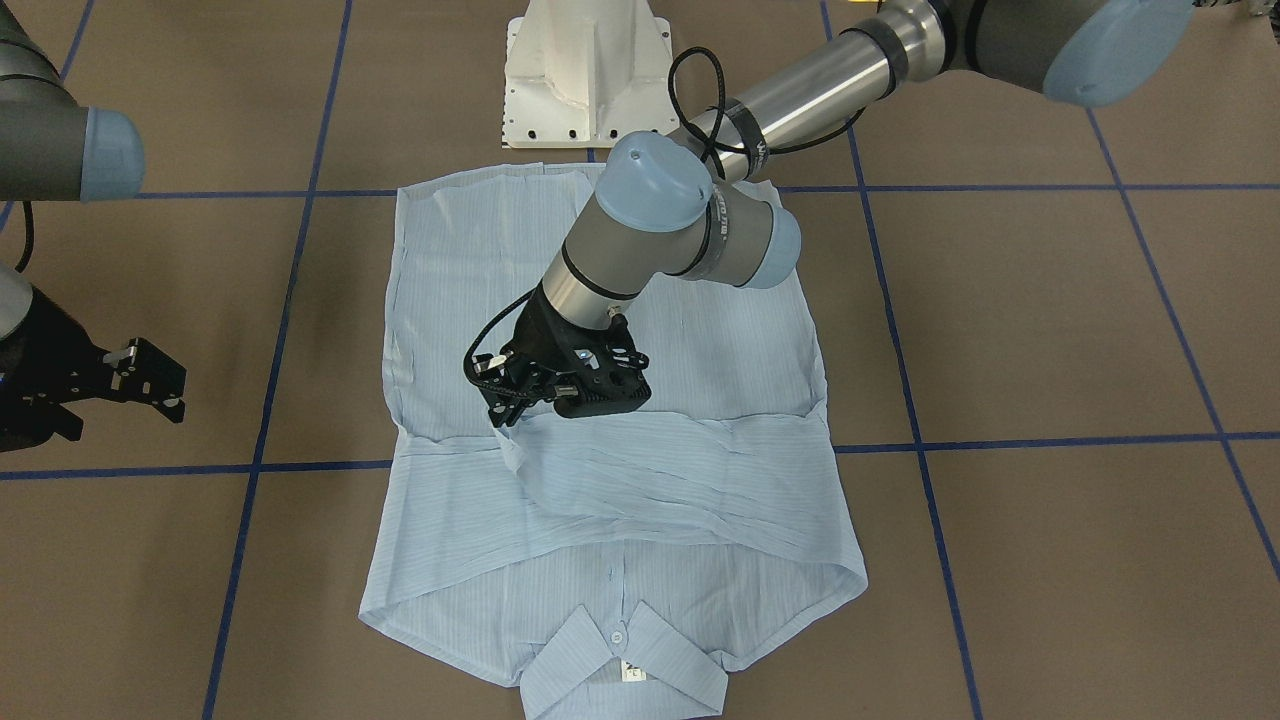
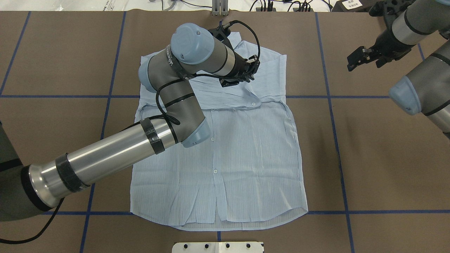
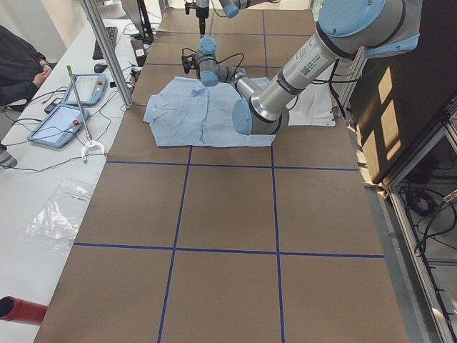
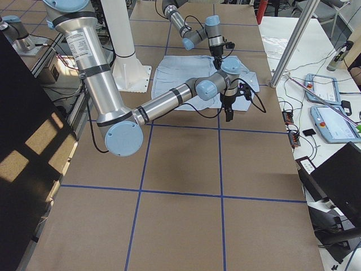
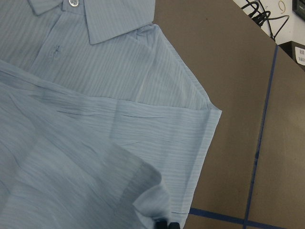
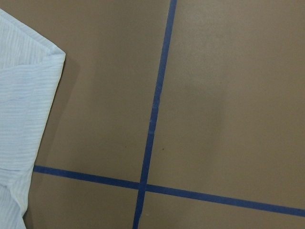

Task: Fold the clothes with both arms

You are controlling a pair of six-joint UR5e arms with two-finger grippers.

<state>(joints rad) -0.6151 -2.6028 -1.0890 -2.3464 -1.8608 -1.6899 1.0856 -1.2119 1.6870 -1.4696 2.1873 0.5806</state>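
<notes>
Exterior front-facing view: left claw (image 1: 505, 410) grips a raised fold of the shirt (image 1: 650, 480) near its middle; right claw (image 1: 175, 392) hangs open above the desk (image 1: 1050, 350), well apart from the shirt.

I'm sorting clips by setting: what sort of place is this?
Probably a robotics lab: a left arm and right arm over a tape-gridded table holding a shirt, beside a white bench with tablets.

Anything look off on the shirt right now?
The sleeve folded across the shirt lies wrinkled and slanted; its end is tented up at the left gripper, which seems to pinch it.
</notes>
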